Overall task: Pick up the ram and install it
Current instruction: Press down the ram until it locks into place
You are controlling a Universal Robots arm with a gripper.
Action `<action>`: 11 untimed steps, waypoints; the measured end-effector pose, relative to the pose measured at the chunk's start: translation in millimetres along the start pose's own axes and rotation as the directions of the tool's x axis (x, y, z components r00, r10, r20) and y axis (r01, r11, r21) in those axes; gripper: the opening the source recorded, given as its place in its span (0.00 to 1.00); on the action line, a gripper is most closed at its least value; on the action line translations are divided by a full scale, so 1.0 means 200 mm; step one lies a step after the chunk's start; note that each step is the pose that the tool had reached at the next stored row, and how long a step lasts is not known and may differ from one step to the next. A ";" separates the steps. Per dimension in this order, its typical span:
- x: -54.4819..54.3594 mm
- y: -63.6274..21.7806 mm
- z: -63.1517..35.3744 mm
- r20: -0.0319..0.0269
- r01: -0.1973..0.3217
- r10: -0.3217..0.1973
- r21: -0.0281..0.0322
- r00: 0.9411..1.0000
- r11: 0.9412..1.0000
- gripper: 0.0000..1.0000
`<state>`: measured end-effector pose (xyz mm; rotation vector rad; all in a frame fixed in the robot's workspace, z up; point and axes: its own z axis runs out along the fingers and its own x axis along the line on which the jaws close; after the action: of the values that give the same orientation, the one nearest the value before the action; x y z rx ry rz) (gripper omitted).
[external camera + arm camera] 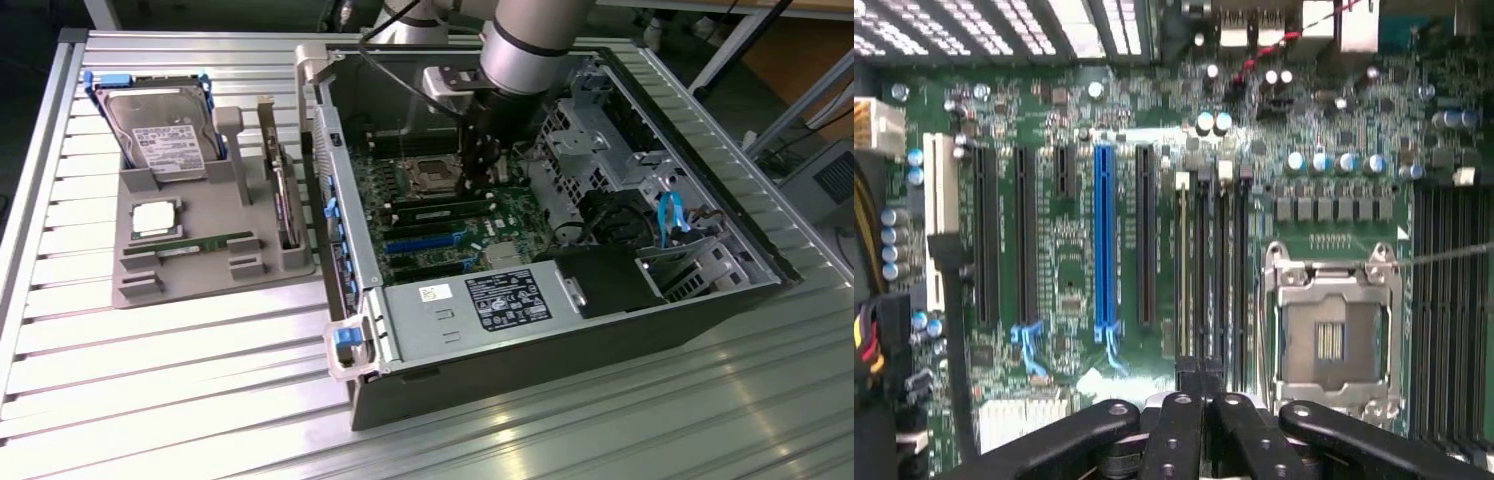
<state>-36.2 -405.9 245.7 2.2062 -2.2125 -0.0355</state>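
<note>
The ram [198, 244] stands on edge in the holders of the grey parts tray [140, 285], well apart from the gripper [477, 178] and off toward the exterior view's left, outside the open computer case [561, 330]. On the same tray, the square silver processor chip [155, 216] sits just beside the ram, a hard drive [160, 140] stands in its blue-edged holder farther back, and a dark expansion card [284, 205] stands on edge at the tray's side nearest the case. The gripper is down inside the case, over the motherboard [441, 225], near the empty processor socket [1334, 335] and the long black memory slots [1219, 270]. In the wrist view its black fingers [1184, 430] are pressed together with no gap and nothing between them, and the slots run straight out ahead of the fingertips. A blue expansion slot [1104, 240] lies farther to the side.
</note>
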 end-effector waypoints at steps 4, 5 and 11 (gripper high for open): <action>0.00 -0.087 -0.027 0.000 0.000 0.000 -0.001 1.000 1.000 0.10; 0.00 -0.104 -0.029 0.000 0.000 0.000 -0.001 1.000 1.000 0.10; 0.00 -0.243 -0.059 0.000 0.000 0.000 -0.001 1.000 1.000 0.10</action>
<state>12.8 -405.9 256.1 2.2060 -2.2121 -0.0365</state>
